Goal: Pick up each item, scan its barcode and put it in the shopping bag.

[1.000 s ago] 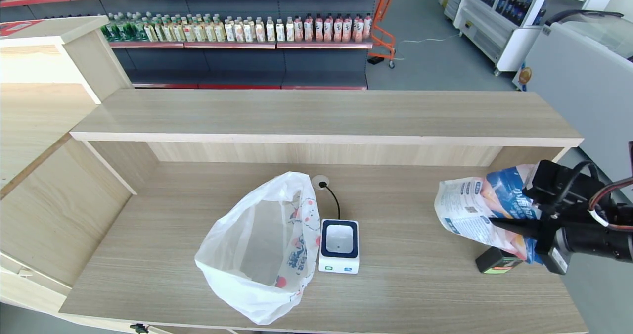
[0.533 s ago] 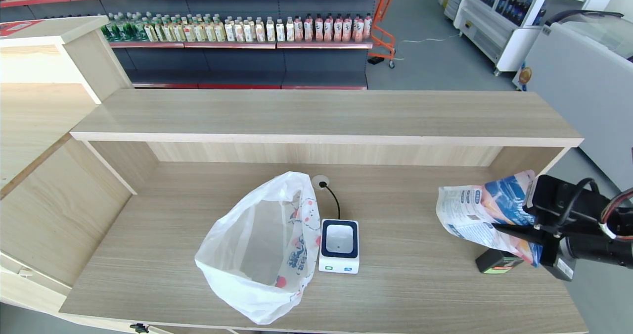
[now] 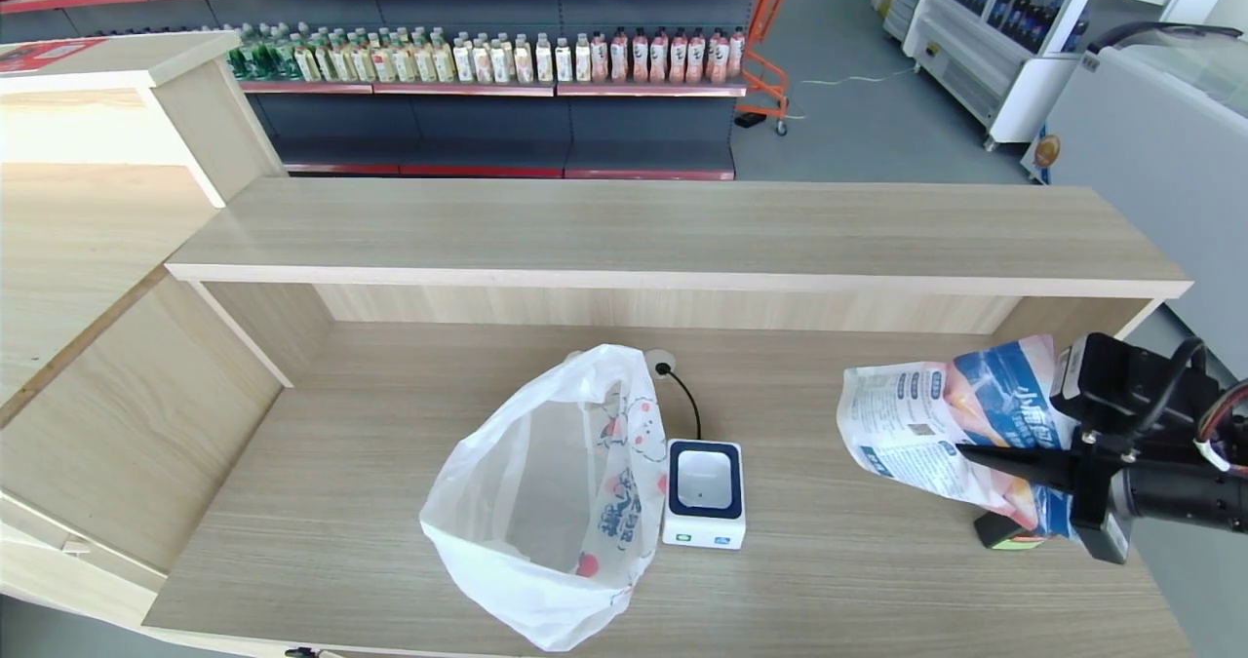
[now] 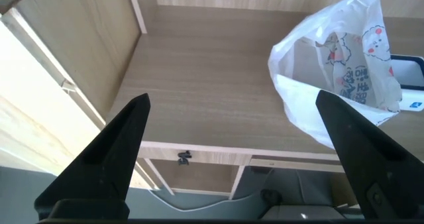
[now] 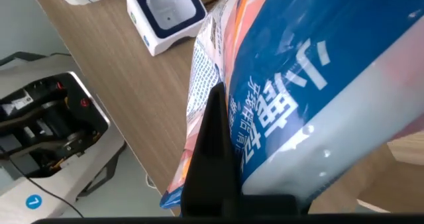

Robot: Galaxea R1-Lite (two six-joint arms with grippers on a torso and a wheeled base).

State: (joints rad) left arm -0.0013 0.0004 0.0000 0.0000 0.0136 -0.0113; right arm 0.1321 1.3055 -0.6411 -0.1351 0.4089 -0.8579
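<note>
A blue, white and orange snack packet (image 3: 946,424) hangs above the counter's right end, my right gripper (image 3: 977,453) shut on it. Up close in the right wrist view, the packet (image 5: 298,85) has a dark finger (image 5: 213,151) pressed on its face. The white scanner (image 3: 704,492) stands mid-counter, seen again beyond the packet (image 5: 169,12). A white shopping bag (image 3: 546,502) stands open, touching the scanner's left side. My left gripper (image 4: 233,99) is open over the counter's front edge, apart from the bag (image 4: 344,71).
A small dark box with a green end (image 3: 1009,533) lies on the counter under the held packet. A raised wooden ledge (image 3: 673,229) runs along the back, with side walls at both ends. The scanner's black cable (image 3: 687,400) runs to a hole behind it.
The head camera has shifted, sliding the whole scene right. Against the scanner, my right gripper has carried the packet a little lower and left, closer to it.
</note>
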